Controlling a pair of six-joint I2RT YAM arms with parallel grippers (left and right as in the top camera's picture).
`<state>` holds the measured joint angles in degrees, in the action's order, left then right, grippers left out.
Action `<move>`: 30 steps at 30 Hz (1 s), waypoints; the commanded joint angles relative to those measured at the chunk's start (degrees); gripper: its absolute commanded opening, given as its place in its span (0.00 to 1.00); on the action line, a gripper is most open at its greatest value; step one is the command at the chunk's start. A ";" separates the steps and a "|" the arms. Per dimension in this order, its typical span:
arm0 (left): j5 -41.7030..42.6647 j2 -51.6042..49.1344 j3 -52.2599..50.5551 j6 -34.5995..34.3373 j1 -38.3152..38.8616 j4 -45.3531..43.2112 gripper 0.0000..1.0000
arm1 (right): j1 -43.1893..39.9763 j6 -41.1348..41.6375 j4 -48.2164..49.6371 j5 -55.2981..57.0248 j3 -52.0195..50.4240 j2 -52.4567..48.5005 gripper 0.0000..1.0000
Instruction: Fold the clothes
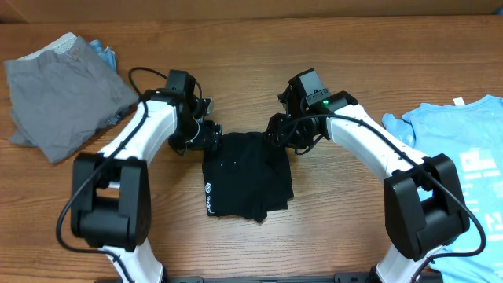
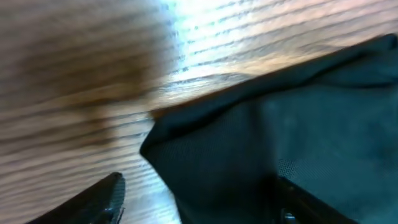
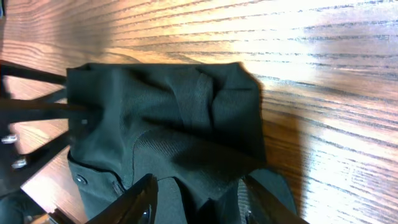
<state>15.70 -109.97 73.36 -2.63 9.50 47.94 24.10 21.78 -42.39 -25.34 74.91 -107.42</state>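
Observation:
A black garment [image 1: 245, 174] lies folded in the middle of the table, a small white logo near its left edge. My left gripper [image 1: 211, 135] is at its top left corner. In the left wrist view the jaws [image 2: 199, 202] are open, with the black cloth's [image 2: 280, 137] corner lying between them. My right gripper [image 1: 277, 135] is at the top right corner. In the right wrist view its jaws [image 3: 202, 202] are open astride a raised fold of the black cloth [image 3: 174, 118].
A grey garment [image 1: 67, 90] lies crumpled at the far left, with a bit of blue cloth [image 1: 104, 53] behind it. A light blue T-shirt [image 1: 464, 149] lies at the right edge. Bare wood surrounds the black garment.

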 commanded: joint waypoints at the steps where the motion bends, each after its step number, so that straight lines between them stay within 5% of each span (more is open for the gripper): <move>1: 3.02 -2.25 -0.26 1.40 -0.11 -0.31 0.73 | 0.31 0.76 1.29 -2.05 -1.62 -0.09 0.27; 4: 3.43 -2.51 -0.26 1.40 -0.11 -0.48 0.59 | 0.24 0.31 2.99 -4.81 -1.60 -0.07 0.04; 8: 3.65 -2.51 -0.24 1.40 -0.24 -0.07 0.45 | -0.83 -1.60 2.23 -2.16 -0.02 0.07 0.04; 13: 5.73 -2.40 -0.17 1.42 -1.22 0.13 0.70 | -2.60 -2.03 -0.37 2.43 2.10 0.15 0.04; 16: 10.58 -2.40 0.35 3.96 -1.99 0.00 0.73 | -3.23 -2.05 -0.85 4.00 2.08 0.15 0.04; 20: 17.99 -2.40 2.29 7.02 -3.32 1.42 0.76 | -3.52 -5.07 -0.59 8.72 2.10 0.15 0.28; 24: 18.88 -2.29 6.14 10.56 -4.61 7.89 0.78 | -5.29 -5.60 -3.87 8.70 3.48 1.70 0.34; 30: 18.51 -0.68 12.48 16.39 -4.76 17.92 0.89 | -4.83 -10.03 -11.41 -0.70 4.68 7.89 0.31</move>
<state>32.40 -111.94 82.67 8.95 4.82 64.31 18.41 14.44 -52.69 -20.71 77.36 -104.47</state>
